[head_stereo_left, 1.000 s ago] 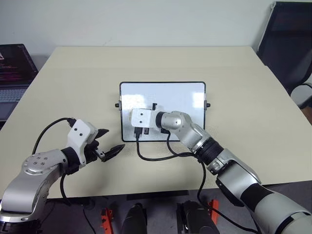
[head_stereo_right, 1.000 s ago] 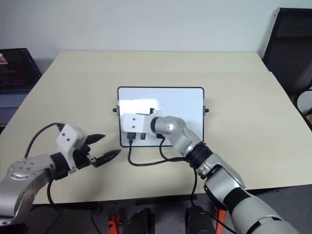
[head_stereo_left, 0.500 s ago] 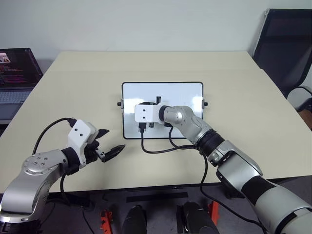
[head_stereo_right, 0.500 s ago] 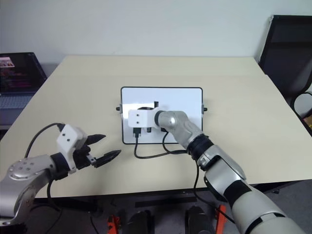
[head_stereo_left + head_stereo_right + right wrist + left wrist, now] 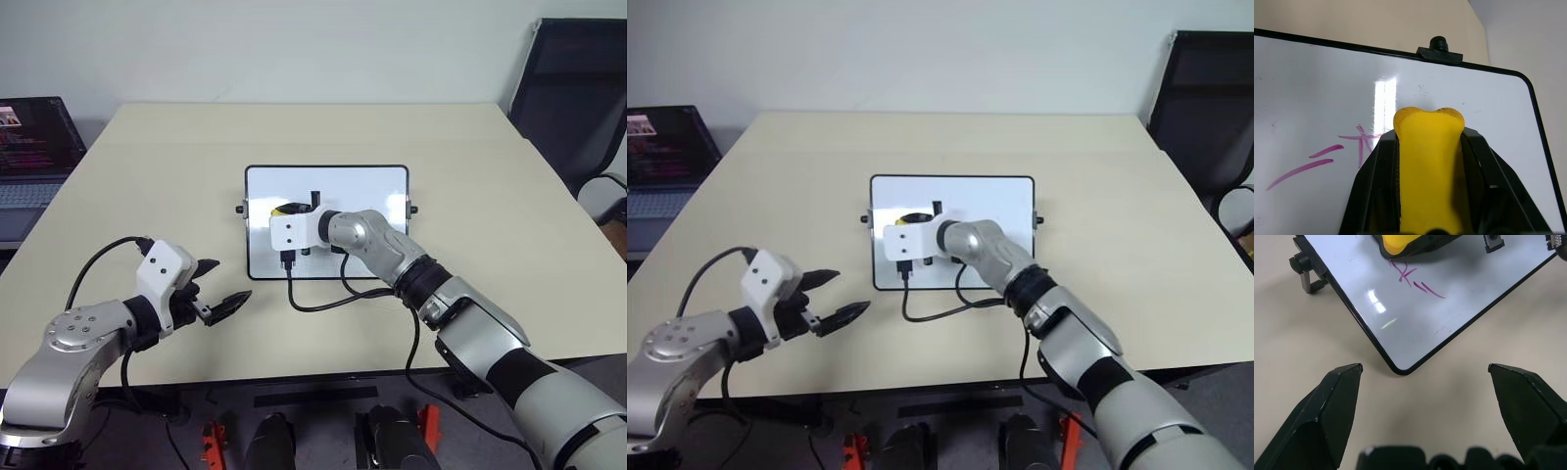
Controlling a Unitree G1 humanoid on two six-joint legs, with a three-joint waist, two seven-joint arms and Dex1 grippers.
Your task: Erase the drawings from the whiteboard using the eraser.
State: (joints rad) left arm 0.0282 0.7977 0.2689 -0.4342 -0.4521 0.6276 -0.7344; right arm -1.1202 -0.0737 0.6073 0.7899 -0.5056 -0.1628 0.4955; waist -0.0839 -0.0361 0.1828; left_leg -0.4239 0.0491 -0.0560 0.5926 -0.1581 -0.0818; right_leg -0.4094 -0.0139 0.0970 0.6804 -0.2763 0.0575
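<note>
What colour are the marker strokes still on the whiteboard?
Pink-red. The drawings on the whiteboard show best in the right wrist view, beside the yellow eraser.

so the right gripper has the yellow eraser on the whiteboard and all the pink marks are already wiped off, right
Not quite. The right gripper does hold the yellow eraser at the whiteboard, but pink marks remain beside it, as the right wrist view shows.

bare table (image 5: 147, 176) around whiteboard (image 5: 367, 181)
</note>
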